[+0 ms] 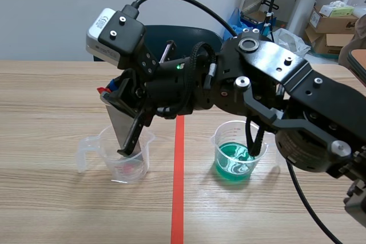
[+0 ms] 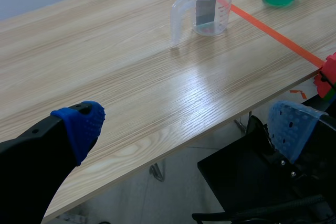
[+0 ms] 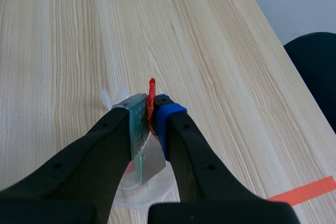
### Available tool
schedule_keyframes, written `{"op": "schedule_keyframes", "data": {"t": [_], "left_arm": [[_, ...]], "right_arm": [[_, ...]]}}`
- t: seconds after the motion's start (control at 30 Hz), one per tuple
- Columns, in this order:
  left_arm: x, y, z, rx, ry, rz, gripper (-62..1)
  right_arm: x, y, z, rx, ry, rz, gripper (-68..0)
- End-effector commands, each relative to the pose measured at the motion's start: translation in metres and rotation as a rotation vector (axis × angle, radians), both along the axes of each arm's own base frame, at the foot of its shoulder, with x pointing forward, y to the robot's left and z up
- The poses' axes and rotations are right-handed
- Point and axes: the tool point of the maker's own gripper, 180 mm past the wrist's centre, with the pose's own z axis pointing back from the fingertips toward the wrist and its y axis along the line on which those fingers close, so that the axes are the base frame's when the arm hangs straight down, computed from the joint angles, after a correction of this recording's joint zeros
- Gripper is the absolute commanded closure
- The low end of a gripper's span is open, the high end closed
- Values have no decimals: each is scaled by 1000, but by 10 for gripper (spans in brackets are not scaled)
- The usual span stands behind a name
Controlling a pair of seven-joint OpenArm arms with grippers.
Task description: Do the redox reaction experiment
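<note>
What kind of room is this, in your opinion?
Probably a workroom or small lab, not a home: a wooden table carries a clear cup and a cup of green liquid, and cardboard boxes stand stacked in the back corner.

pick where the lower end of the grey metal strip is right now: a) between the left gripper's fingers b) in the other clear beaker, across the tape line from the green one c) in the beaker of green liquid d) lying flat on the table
B: the right gripper is shut on the metal strip, whose lower end stands inside the clear beaker, apart from the beaker of green liquid.
</note>
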Motion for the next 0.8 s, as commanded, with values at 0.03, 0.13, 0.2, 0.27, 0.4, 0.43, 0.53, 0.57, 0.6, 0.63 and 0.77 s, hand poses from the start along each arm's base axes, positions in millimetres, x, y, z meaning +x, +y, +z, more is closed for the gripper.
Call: {"op": "schedule_keyframes", "data": {"t": [0.03,0.13,0.2,0.27,0.4,0.43,0.53,0.57,0.6,0.63,0.77], "left_arm": [[3,-1,6,-14,-28,4,-623],[2,-1,5,-14,-28,3,-623],[2,-1,5,-14,-28,3,-623],[2,-1,5,-14,-28,3,-623],[2,-1,5,-14,-28,3,-623],[2,-1,5,-14,-28,3,-623],[2,-1,5,-14,-28,4,-623],[2,-1,5,-14,-28,3,-623],[2,-1,5,-14,-28,3,-623],[2,-1,5,-14,-28,4,-623],[2,-1,5,-14,-28,4,-623]], "right_arm": [[-4,1,4,-12,-13,42,-129],[-15,2,1,-27,-6,106,-318],[-25,3,0,-33,3,164,-420],[-33,3,0,-33,17,202,-498],[-34,2,1,-15,36,203,-626],[-34,2,1,-13,40,203,-650],[-33,-2,-1,-23,41,199,-679],[-33,-2,-2,-25,41,198,-679],[-33,-3,-2,-26,42,198,-679],[-33,-3,-3,-27,42,197,-679],[-33,-3,-2,-24,44,198,-679]]}}
